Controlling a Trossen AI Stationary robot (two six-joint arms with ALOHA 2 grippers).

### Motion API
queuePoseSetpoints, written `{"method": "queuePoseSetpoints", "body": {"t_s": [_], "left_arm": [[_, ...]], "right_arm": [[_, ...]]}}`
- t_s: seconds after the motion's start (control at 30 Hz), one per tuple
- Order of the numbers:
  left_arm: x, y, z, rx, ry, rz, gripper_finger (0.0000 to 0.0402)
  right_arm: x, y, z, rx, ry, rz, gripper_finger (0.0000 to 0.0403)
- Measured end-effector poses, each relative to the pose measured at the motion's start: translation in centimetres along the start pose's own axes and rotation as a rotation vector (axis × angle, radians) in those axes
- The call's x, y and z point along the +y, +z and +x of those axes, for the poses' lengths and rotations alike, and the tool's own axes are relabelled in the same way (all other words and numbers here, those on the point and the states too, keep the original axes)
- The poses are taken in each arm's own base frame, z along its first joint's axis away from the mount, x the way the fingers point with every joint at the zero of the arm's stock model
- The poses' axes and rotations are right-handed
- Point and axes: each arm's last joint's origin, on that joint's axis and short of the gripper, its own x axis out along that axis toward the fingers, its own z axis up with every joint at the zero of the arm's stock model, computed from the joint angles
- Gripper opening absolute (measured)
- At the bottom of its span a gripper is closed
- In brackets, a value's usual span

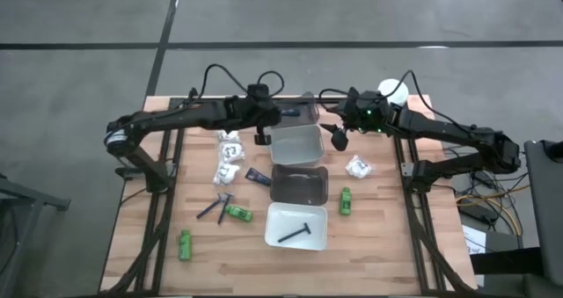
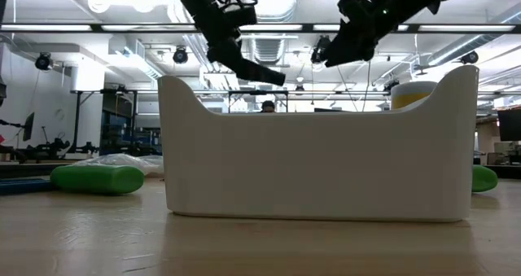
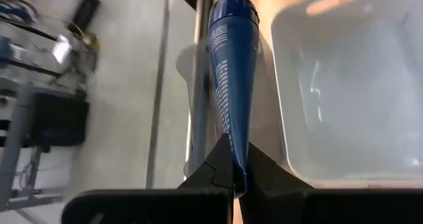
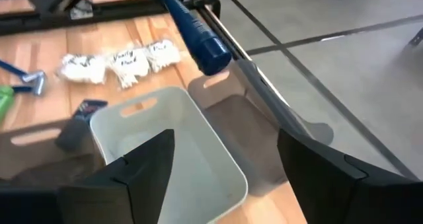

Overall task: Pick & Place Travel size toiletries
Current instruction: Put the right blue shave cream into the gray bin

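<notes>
My left gripper point(image 1: 274, 115) is shut on a dark blue tube point(image 3: 231, 72) in the air over the far part of the table, beside a light grey tray point(image 1: 296, 144). My right gripper point(image 4: 225, 178) hovers open and empty over that tray's right side, facing the tube point(image 4: 195, 22). White packets point(image 1: 229, 157), blue razors point(image 1: 215, 207), green bottles point(image 1: 237, 213) and a dark item point(image 1: 257, 177) lie on the table at the left. Another packet point(image 1: 358, 166) and bottle point(image 1: 345, 201) lie at the right. A black razor point(image 1: 295, 234) lies in the white tray point(image 1: 296, 217). My left gripper pinches the tube's flat crimped end point(image 3: 234, 164) between its two fingers. The fingers lie along the tube and slant down toward the table's far right. The tube is lifted clear and sticks out beyond the fingertips, its round cap end point(image 3: 232, 9) farthest from them.
A clear tray point(image 1: 304, 110) sits at the far edge and a dark grey tray point(image 1: 299, 185) lies between the light grey and white ones. A yellow, white-capped container point(image 1: 393, 90) stands at the far right. Bare wood shows along the near edge.
</notes>
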Motion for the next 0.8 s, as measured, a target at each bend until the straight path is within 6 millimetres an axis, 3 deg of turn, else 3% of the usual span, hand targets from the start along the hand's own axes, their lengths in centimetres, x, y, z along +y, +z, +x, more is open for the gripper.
{"method": "queuePoseSetpoints", "body": {"t_s": [0.37, 0.8], "left_arm": [[-0.1, 0.7, 1.7, 0.272, -0.169, 0.146, 0.0], [-3.0, 2.8, 4.9, 0.436, -0.301, 0.319, 0.0]], "right_arm": [[0.0, -3.1, -0.5, 0.053, -0.027, -0.007, 0.0217], [0.1, -6.3, -0.2, 0.111, -0.027, 0.004, 0.0186]]}}
